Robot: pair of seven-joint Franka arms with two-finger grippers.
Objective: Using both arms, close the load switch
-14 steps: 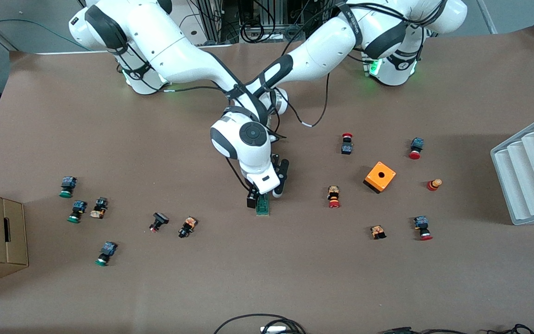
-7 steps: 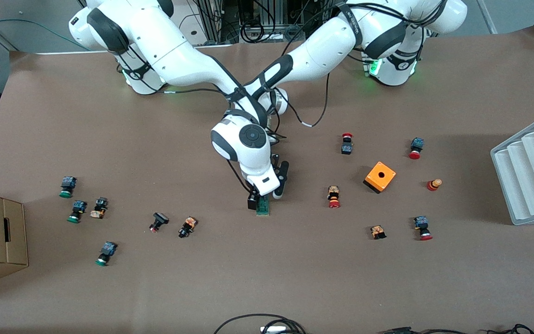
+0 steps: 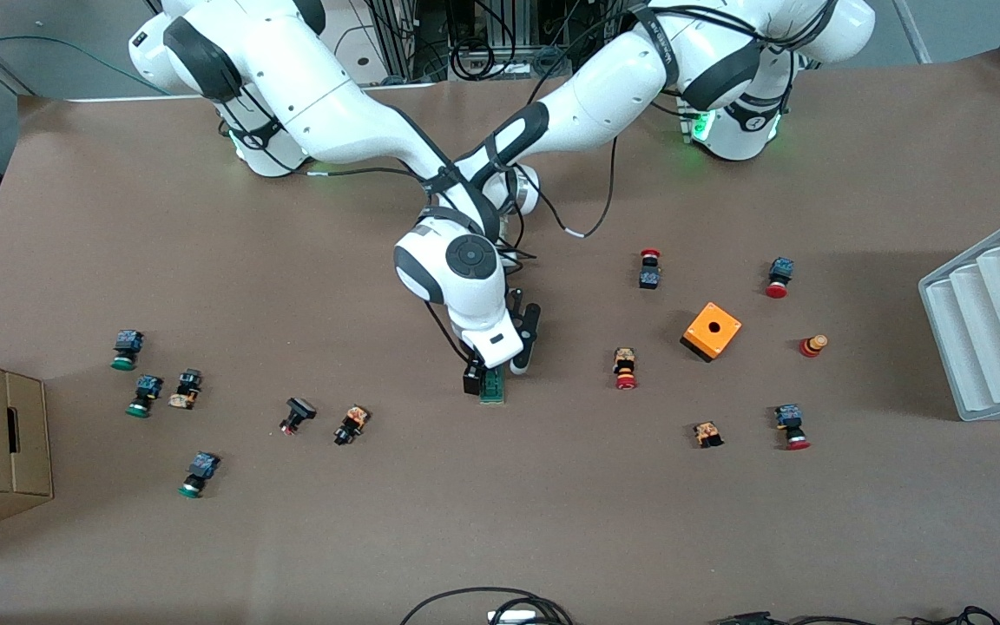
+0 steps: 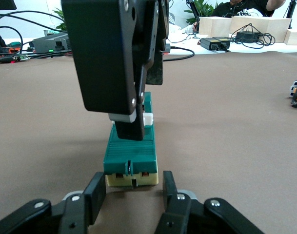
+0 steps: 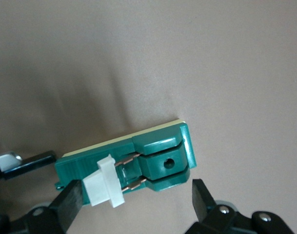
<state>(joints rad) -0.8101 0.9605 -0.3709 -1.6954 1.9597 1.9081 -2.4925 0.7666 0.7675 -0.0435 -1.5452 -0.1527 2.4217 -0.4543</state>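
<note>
Since the last second has brought almost no change that I can pick out, apart from a slight shift of the right arm's wrist, I read this as a settled alignment rather than a push under way, and the closing stroke is, in my judgement, not yet made. My left hand sits low on the counter with its fingers drawn in narrow against the cream end of the load switch, bracing it; from the left wrist view the pads look to be touching its sides or very nearly so. My right hand hangs over the switch with its fingers spread wide, one on each side of the white sliding piece, neither clearly touching it. The switch itself lies flat near the middle of the counter, well apart from the orange box and the scattered push-buttons. It is a narrow green block on a cream base, ribbed on top, with a raised green housing that has a round hole in it. The white piece stands out from that housing on two bare metal pins, so I judge it not yet pushed home.
</note>
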